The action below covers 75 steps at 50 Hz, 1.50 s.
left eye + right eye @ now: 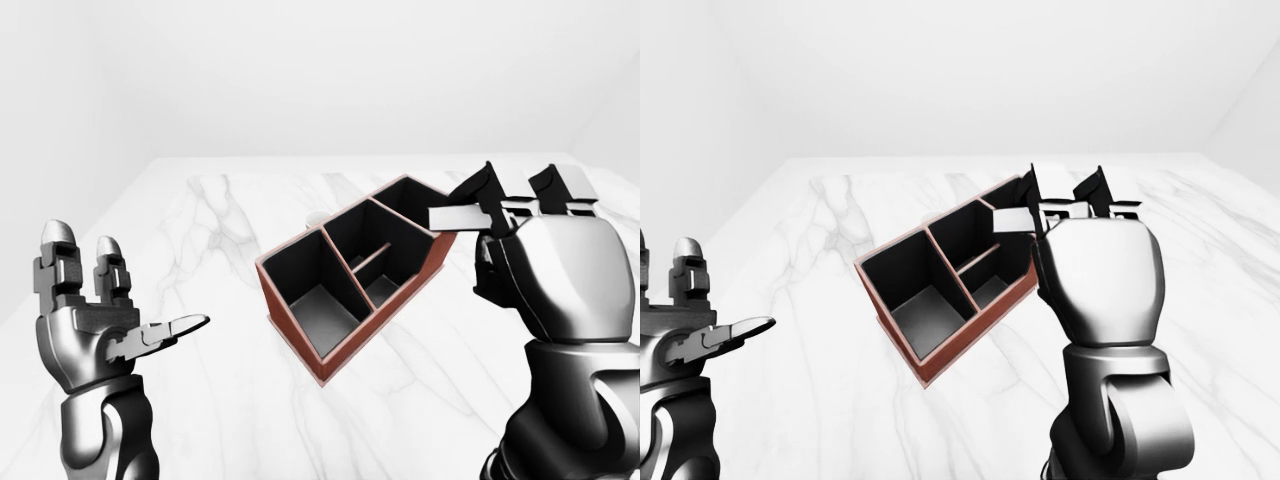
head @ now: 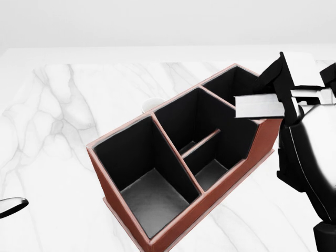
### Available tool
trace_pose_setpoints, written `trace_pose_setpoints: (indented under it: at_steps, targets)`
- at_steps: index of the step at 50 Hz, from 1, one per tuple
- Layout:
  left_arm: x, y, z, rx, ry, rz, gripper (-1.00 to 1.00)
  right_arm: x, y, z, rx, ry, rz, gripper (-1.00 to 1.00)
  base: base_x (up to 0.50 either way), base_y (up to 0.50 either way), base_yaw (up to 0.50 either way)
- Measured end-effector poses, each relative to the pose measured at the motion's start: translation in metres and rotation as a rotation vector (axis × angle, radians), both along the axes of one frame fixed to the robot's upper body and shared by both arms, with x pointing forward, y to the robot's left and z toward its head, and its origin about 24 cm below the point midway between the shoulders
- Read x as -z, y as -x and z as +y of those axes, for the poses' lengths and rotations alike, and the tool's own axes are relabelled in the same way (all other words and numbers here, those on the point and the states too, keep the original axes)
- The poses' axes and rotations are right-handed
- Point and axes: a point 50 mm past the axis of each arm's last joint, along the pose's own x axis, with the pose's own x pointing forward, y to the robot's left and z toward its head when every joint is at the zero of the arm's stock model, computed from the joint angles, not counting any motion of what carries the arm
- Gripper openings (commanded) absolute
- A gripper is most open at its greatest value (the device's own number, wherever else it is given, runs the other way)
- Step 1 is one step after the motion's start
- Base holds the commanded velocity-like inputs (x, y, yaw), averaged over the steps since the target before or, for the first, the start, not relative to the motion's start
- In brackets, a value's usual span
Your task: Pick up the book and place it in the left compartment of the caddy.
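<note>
A red-brown caddy [image 2: 210, 207] with black insides stands slantwise on the white marble table [image 2: 58, 115]. Its large left compartment [image 2: 152, 202] is empty. The middle section is split in two, and a further compartment lies at its upper right end. My right hand [image 1: 500, 212] is shut on a thin grey book [image 2: 257, 106] and holds it roughly flat above the caddy's upper right end. My left hand [image 1: 130, 285] is open and empty, raised at the lower left of the left-eye view, well apart from the caddy.
A small white round object [image 2: 152, 105] shows just beyond the caddy's far wall, mostly hidden. The marble top stretches to the left and toward the top of the views, where a plain white wall rises.
</note>
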Motion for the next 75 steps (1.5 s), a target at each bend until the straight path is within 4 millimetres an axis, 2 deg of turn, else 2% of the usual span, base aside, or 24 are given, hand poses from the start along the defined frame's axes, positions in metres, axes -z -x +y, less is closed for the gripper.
trace_pose_setpoints:
  at_steps: [17,32,47,65,75]
  targets:
    - [0.000,0.000,0.001,-0.001,0.001,-0.001,1.00,-0.011,0.004,0.026,-0.148,0.034,-0.073,-1.00,0.00,0.00,0.00]
    - [0.000,-0.001,0.000,-0.001,0.001,-0.001,1.00,-0.020,0.006,0.034,-0.268,0.069,-0.122,-1.00,0.00,0.00,0.00]
    - [0.000,-0.001,0.000,0.001,0.000,0.002,1.00,-0.031,0.008,0.032,-0.410,0.046,-0.174,-1.00,0.00,0.00,0.00]
    - [0.000,0.000,-0.002,0.002,-0.003,0.000,1.00,-0.033,0.008,0.019,-0.469,-0.049,-0.178,-1.00,0.00,0.00,0.00]
    - [0.000,-0.001,-0.002,0.002,-0.002,0.004,1.00,-0.025,0.008,0.009,-0.685,-0.186,-0.120,-1.00,0.00,0.00,0.00]
